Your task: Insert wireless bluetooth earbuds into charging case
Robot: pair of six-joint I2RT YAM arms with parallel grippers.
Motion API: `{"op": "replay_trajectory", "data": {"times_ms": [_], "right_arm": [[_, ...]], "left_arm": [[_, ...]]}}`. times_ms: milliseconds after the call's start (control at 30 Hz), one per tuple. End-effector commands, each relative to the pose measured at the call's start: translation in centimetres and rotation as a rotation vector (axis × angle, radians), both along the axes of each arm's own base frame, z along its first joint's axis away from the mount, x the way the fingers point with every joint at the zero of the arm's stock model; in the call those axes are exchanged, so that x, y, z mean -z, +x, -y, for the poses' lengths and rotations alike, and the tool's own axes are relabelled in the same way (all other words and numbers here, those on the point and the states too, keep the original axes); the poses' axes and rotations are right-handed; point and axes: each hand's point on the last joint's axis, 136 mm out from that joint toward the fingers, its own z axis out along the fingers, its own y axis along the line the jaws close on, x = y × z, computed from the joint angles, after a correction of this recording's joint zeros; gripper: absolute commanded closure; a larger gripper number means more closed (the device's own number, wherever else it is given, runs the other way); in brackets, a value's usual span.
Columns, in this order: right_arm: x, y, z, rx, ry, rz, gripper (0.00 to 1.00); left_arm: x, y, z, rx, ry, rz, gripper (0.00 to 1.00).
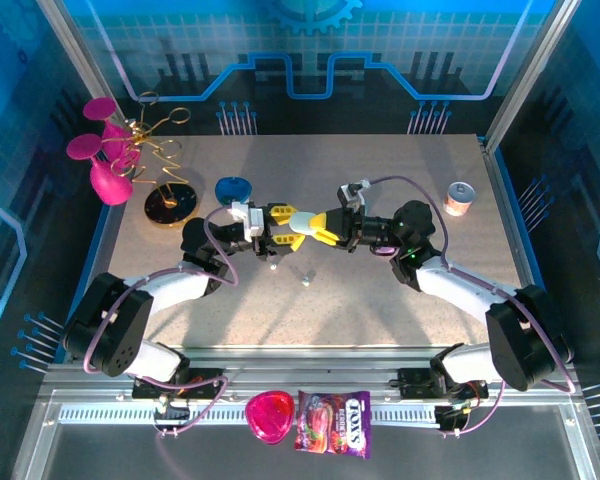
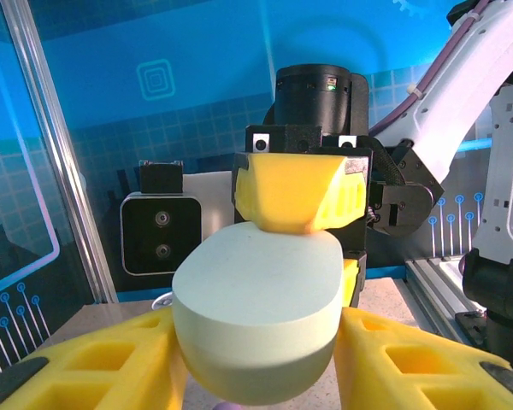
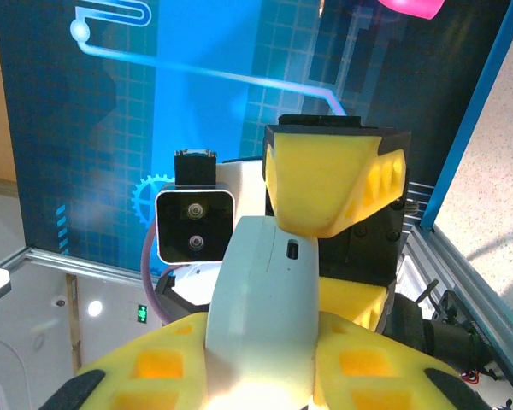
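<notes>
Mint case (image 2: 256, 290) clamped between left claw (image 2: 256, 346) and right claw (image 3: 261, 342); top view adds 2 earbuds (image 1: 306, 281) on table (image 1: 380, 320).

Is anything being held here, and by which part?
The pale charging case is held in the air by both: the right gripper clamps one end, the left gripper grips the opposite end.

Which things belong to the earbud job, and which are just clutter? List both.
Job: charging case, held between left gripper and right gripper; tiny pale earbud.
Clutter: blue disc, pink vase, gold wire stand, small can, pink heart-shaped object, Fox's candy bag.
</notes>
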Motion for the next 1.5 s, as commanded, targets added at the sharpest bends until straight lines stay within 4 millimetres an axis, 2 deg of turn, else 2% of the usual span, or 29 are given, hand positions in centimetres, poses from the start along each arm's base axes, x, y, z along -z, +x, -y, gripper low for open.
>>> {"op": "replay_trajectory", "data": {"times_ms": [0,200,333,600,733,867,1000,1167,1300,1467], "right_arm": [[-1.6,0.0,-0.3,0.008,0.032,0.054,0.82],[-0.8,0.1,-0.3,0.010,0.006,0.043,0.79],[-0.7,0.1,-0.3,0.016,-0.016,0.054,0.70],[-0.4,0.4,0.7,0.068,-0.065,0.092,0.37],[-0.3,0.7,1.8,0.104,-0.108,0.124,0.27],[0.0,0.5,2.9,0.146,-0.215,0.228,0.16],[0.2,0.5,4.0,0.197,-0.358,0.356,0.11],[0.3,0.1,5.1,0.232,-0.624,0.593,0.09],[-0.3,-1.0,4.3,0.196,-0.774,0.819,0.07],[0.1,-1.3,3.3,0.134,-0.884,0.920,0.06]], "left_arm": [[-1.3,-0.9,0.1,0.046,-0.009,0.050,0.57],[-1.4,-1.3,0.2,0.074,-0.002,0.043,0.62],[-1.2,-1.6,0.2,0.086,0.003,0.035,0.62],[-0.3,-0.9,0.0,0.063,0.011,-0.017,0.63],[0.2,-0.4,-0.1,0.038,0.033,-0.057,0.63],[0.8,-0.1,-0.3,0.012,0.054,-0.103,0.63],[1.0,0.0,-0.3,0.013,0.058,-0.173,0.63],[1.3,-0.4,-0.4,0.029,0.060,-0.232,0.63],[1.4,-1.0,-0.4,0.051,0.077,-0.243,0.63],[1.3,-1.3,-0.4,0.058,0.082,-0.239,0.63]]}}
